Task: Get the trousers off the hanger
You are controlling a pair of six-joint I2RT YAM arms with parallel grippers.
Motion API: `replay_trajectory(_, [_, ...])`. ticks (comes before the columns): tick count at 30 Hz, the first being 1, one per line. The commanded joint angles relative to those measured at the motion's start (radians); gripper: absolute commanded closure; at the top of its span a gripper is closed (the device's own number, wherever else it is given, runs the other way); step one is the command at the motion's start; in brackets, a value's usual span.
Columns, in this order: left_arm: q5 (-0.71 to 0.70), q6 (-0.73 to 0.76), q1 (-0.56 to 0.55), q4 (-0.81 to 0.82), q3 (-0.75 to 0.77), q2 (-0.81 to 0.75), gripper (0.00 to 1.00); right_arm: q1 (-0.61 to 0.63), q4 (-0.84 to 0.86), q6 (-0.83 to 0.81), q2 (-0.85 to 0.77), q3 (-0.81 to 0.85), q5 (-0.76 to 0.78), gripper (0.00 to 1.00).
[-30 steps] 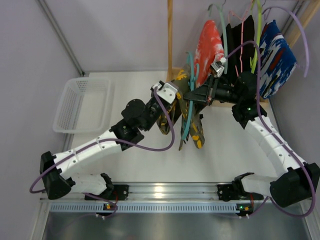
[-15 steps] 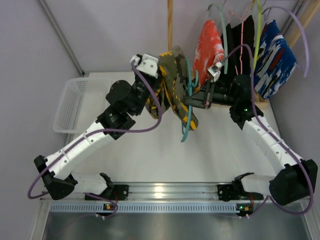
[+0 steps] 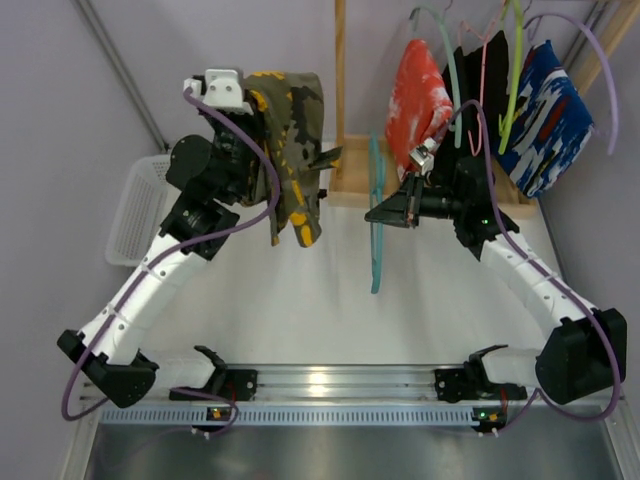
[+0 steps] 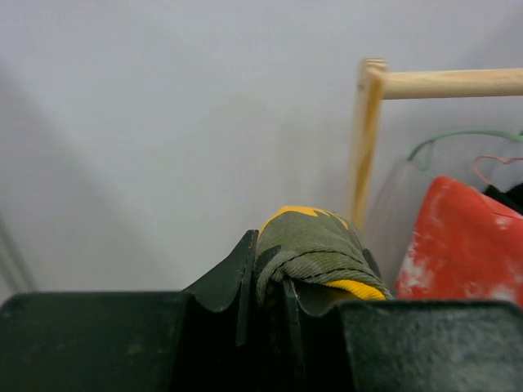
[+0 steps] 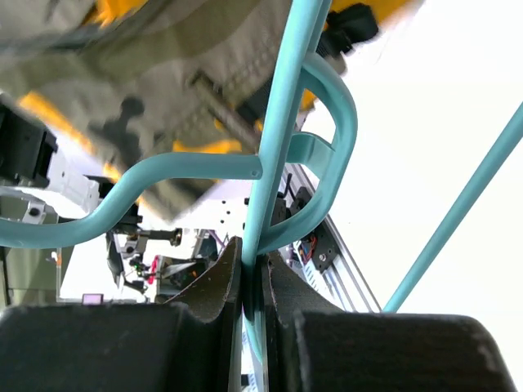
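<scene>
White table [image 3: 300, 300], one camouflage trousers [image 3: 290, 140], one hanger [image 3: 377, 220]

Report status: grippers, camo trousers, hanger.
Left gripper shut on camo trousers, held high. Right gripper shut on teal hanger, bare, apart from trousers. Nothing between them.

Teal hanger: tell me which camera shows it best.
Top external: the whole teal hanger shows, bare, held by the right gripper. Right wrist shows only part of it, close up. Left wrist misses it.
</scene>
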Motion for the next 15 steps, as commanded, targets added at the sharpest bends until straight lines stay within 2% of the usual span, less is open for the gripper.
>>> replay_trajectory(1, [-0.061, -0.118, 0.139, 0.092, 0.006, -0.091, 1.00, -0.007, 0.041, -0.033, -0.011, 0.029, -0.017, 1.00])
replay_trajectory(9, [-0.107, -0.219, 0.470, 0.016, -0.115, -0.223, 1.00, -0.010, 0.038, -0.041, -0.025, 0.035, -0.023, 1.00])
replay_trajectory(15, [-0.185, -0.193, 0.622, 0.017, -0.203, -0.301, 1.00, -0.013, 0.015, -0.061, -0.013, 0.046, -0.037, 1.00])
